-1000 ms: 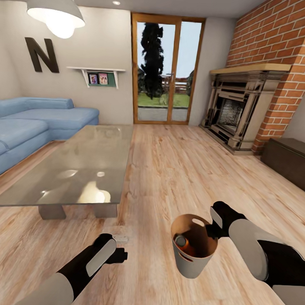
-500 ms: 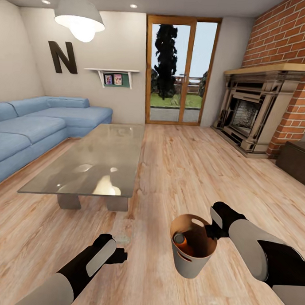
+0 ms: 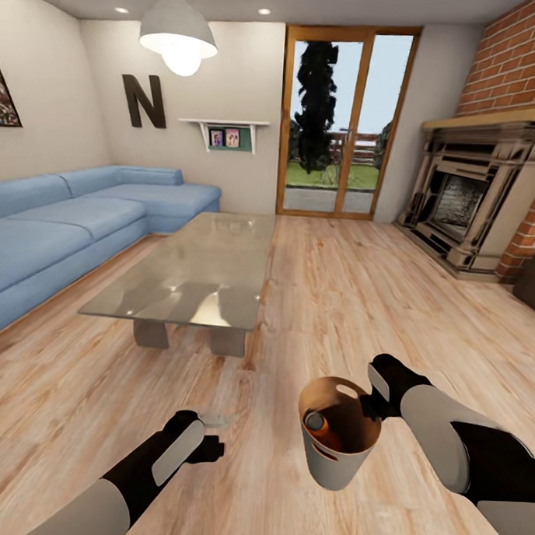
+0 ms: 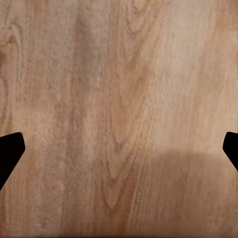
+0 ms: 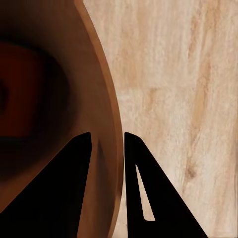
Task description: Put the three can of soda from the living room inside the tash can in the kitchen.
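At nine o'clock in the head view, a long light-blue corner sofa (image 3: 75, 228) against the wall of the living room, framed picture (image 3: 6, 96) and dark letter N (image 3: 145, 100) above it. Toward eleven o'clock, a white pendant lamp (image 3: 178, 38) lit over the glass-topped low table (image 3: 196, 268) on the plank floor (image 3: 336, 302). At twelve o'clock, a wood-framed glass door (image 3: 345, 123) giving onto a garden; at two o'clock, a fireplace (image 3: 477, 199) set in brick. Down at seven o'clock, the left gripper (image 3: 213, 449) held over bare floorboards, fingers (image 4: 10, 148) spread wide at the edges of the left wrist view. At five o'clock, the right gripper (image 3: 368, 406) pinching the rim of the tash can (image 3: 337, 465), held clear of the floor; right wrist view shows fingers (image 5: 74, 188) straddling the brown wall (image 5: 106, 124), one inside, one outside. Inside the bin, one orange can of soda (image 3: 323, 429) lying tilted, silvery top up; other cans impossible to make out.
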`<state>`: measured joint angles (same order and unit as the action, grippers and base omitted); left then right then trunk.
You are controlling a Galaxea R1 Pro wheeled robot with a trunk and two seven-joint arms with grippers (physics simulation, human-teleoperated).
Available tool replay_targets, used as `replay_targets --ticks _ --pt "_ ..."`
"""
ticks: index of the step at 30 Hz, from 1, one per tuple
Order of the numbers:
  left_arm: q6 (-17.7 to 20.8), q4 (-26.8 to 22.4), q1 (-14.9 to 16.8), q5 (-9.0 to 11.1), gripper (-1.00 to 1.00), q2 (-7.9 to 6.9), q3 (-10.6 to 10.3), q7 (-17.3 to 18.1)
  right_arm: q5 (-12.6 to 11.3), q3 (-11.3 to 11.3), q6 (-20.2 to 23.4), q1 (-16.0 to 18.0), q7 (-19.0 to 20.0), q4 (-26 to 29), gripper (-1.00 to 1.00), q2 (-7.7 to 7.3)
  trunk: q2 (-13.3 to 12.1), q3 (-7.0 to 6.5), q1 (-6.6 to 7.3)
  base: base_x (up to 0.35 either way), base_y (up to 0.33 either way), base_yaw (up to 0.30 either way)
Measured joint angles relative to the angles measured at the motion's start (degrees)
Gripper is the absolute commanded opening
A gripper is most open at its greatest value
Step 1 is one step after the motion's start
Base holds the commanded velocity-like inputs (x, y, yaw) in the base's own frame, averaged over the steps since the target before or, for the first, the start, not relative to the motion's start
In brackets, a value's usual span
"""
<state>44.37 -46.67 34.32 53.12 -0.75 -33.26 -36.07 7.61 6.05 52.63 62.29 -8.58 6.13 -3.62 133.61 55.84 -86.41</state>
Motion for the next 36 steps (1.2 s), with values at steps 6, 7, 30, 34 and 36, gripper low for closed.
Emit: replay_targets --ticks 6,7,30,34,36 --pt "-0.13 -0.01 0.03 -0.16 1.00 0.11 -0.04 -0.05 -0.16 0.18 -0.02 0.00 -0.03 -0.03 -1.00 0.01 0.00 0.31 0.00 -0.012 0.000 0.250" --pt "-0.14 -0.01 0.02 -0.17 1.00 0.12 -0.04 -0.05 -0.19 0.23 -0.02 0.00 -0.03 -0.04 -1.00 0.01 0.00 0.37 0.00 -0.003 0.000 0.251" --pt "-0.16 -0.01 0.04 -0.02 1.00 0.14 -0.05 0.00 0.15 0.09 -0.01 0.00 -0.14 -0.07 -1.00 0.15 0.00 1.59 0.00 0.000 0.000 0.250" --pt "-0.17 -0.03 0.00 0.01 1.00 0.18 -0.03 0.05 0.32 -0.08 0.00 0.00 -0.23 0.00 -1.00 0.13 0.00 1.81 0.00 0.000 0.000 0.247" --pt "-0.20 -0.06 0.02 0.00 1.00 0.20 0.00 0.09 0.19 -0.08 -0.01 0.00 -0.71 0.02 -1.00 0.16 0.00 1.92 0.00 0.000 0.000 0.247"
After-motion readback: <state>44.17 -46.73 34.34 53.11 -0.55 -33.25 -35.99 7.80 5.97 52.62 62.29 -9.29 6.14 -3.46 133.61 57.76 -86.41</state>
